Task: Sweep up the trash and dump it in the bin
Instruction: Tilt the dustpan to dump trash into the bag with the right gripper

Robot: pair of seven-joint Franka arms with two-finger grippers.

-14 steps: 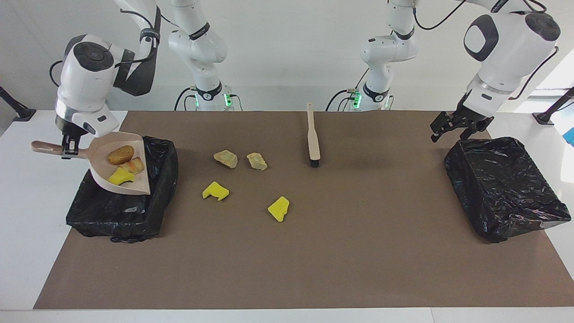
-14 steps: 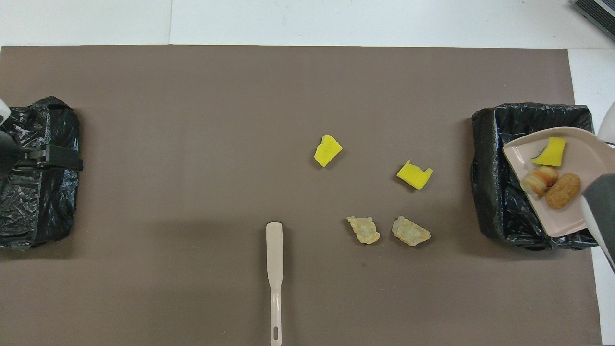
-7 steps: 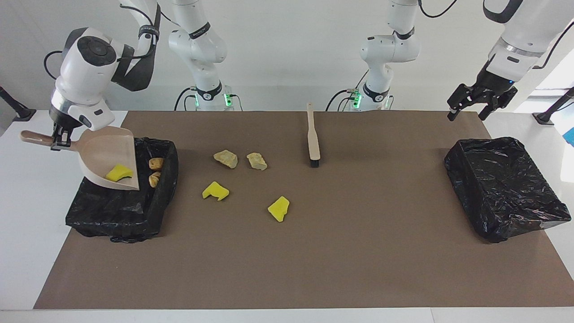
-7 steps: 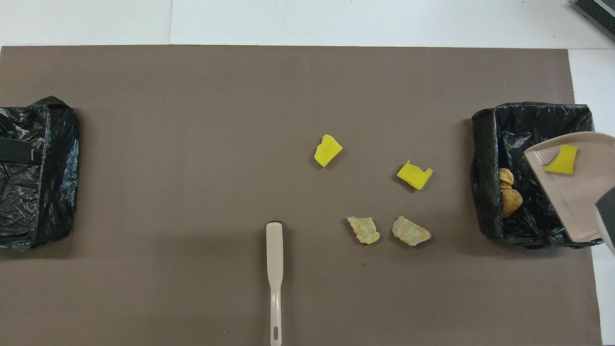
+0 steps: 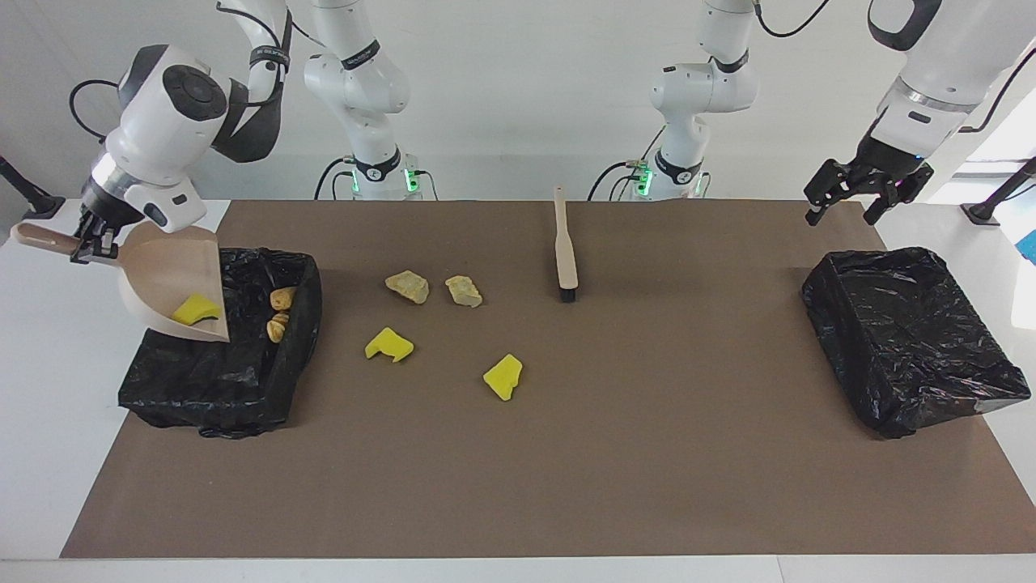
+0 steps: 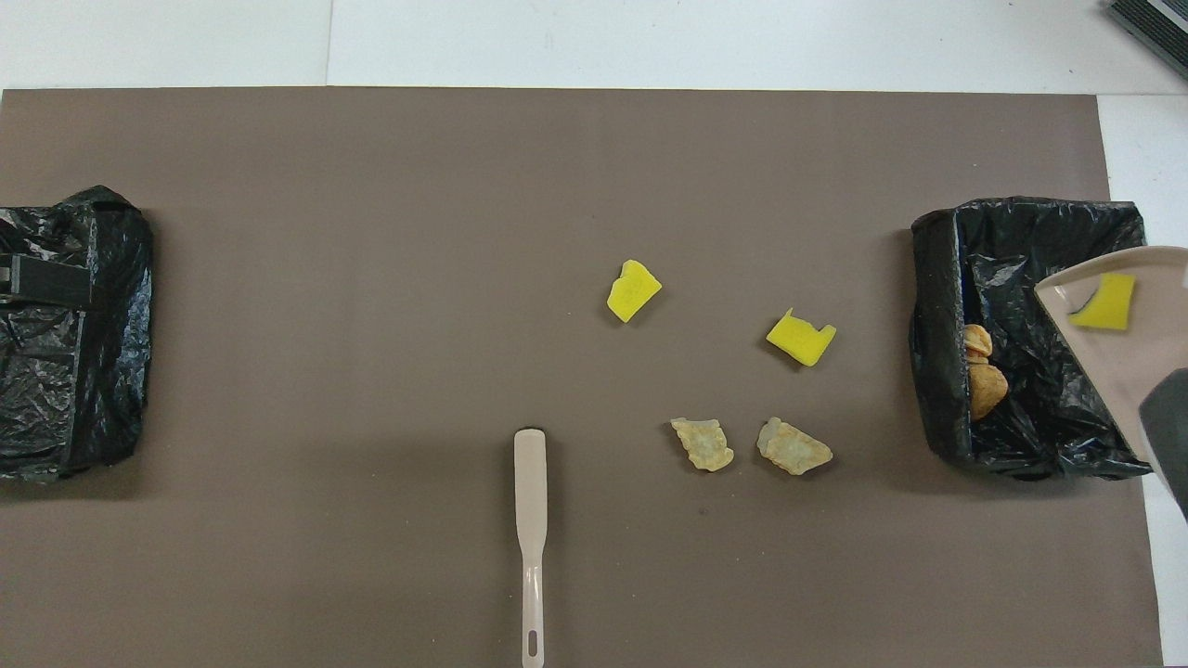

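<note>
Facing view: right gripper is clamping shut on the handle of the beige dustpan, holding it tilted over the black-lined bin at the right arm's end of the table. Since a sec ago the pan is sitting steeper w/ its handle raised — the two brown bread pieces have slid off and are now lying inside the bin. One yellow sponge chunk is still sticking near the pan's lower lip, so the dump is only partly done; prob needs more tilt or a shake. Left gripper has lifted away from the second bin and is hanging above the table's edge at the left arm's end, jaws wide open, holding nothing — waiting. Still on the brown mat: two pale lumps and two yellow chunks, all between the bins, closer to the right arm's bin. The brush is lying untouched, nearer the robots than the scraps.

Overhead view: dustpan is showing at the frame edge over the bin, chunk still on it; bread pieces are resting in the bin by its inner wall. Four scraps are still waiting on the mat, brush nearer the robots. Left gripper is showing only as a dark bar over the other bin. Judging overall: three of seven scooped, two binned, another sweep round needed.
</note>
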